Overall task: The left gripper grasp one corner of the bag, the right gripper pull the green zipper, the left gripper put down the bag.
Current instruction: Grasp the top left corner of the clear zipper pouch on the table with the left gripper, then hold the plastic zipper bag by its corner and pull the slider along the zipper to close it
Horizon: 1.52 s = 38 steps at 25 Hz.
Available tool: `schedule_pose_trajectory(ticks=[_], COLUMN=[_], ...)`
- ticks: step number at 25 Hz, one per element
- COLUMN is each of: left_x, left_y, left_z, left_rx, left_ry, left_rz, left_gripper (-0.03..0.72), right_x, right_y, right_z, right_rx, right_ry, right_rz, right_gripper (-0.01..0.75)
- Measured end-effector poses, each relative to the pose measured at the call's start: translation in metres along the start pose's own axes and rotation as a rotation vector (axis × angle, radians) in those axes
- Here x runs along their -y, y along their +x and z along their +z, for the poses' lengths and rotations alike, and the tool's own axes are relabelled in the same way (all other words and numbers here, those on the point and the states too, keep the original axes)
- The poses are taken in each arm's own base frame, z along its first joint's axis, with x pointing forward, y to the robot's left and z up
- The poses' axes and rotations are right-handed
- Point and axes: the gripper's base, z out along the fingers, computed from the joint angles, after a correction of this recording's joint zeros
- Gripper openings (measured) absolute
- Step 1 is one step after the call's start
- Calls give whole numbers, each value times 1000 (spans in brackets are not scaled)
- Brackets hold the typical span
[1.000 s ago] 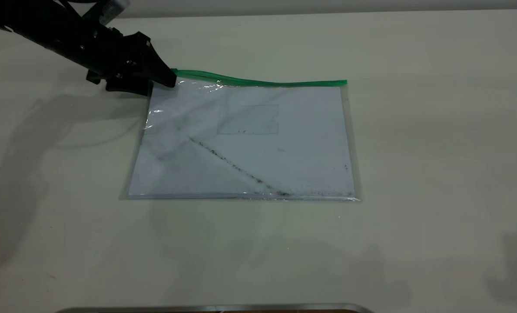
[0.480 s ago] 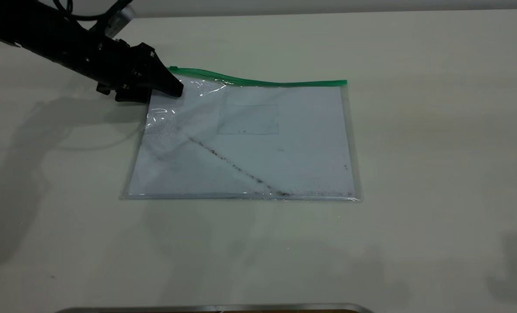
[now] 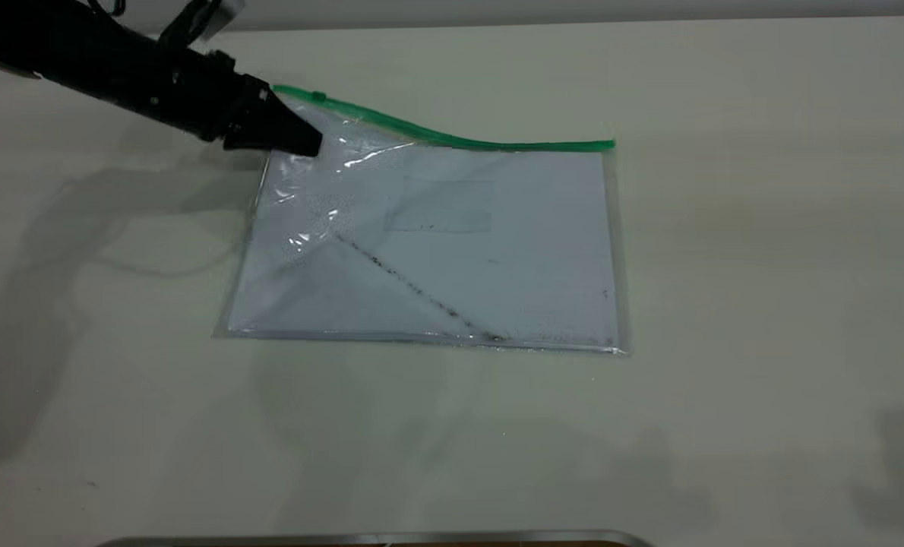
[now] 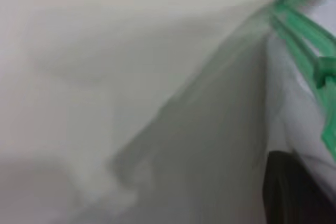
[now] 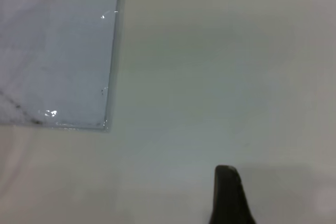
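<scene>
The bag [image 3: 437,251] is a clear pouch with white paper inside and a dark diagonal smudge, and it lies mid-table. The green zipper [image 3: 452,139] runs along its far edge, with the slider tab [image 3: 317,96] near the left end. My left gripper [image 3: 304,143] is shut on the corner of the bag [image 3: 281,91] and holds it raised off the table, so the left part of the pouch slopes and wrinkles. The left wrist view shows the zipper [image 4: 299,30] and one dark finger [image 4: 294,192]. My right gripper [image 5: 227,182] hovers over bare table to the right of the bag [image 5: 58,51].
The pale table [image 3: 763,266] spreads wide to the right of and in front of the pouch. A metal edge [image 3: 376,538] runs along the near side. The arms' shadows fall on the left and at the near right.
My left gripper has lifted the zipper-end corner up and slightly back. The green strip's left end has risen, and the pouch's left side has peeled off the table.
</scene>
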Motion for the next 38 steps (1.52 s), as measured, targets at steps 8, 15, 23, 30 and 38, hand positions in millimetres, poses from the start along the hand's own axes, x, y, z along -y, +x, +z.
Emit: schedule_pose_trajectory(ticks=[8,15,23,30,38], left_x=[19,28,66,94,122], left_y=[-31,-59,-77,-77,-76], left_z=[-18,-24,7,34,59], left_rx=[-82,-234,-390,-419,-425], left_ry=[208,157,156,238,313], left_rz=[376,605,826,1009,1208], left_gripper=[53,53,53,53,53], right_x=[-14,-21,-33,-60,-89], right_y=[-24,-39,-81,-99,-96], right_z=[-12,30,102,174,245], right_rx=[105,40,-44,-111,-164], right_ry=[-125,-266,-397,-482,-551], right_rz=[-92,-181,-317,-499,-610], right_gripper=[535,535,519,518,517])
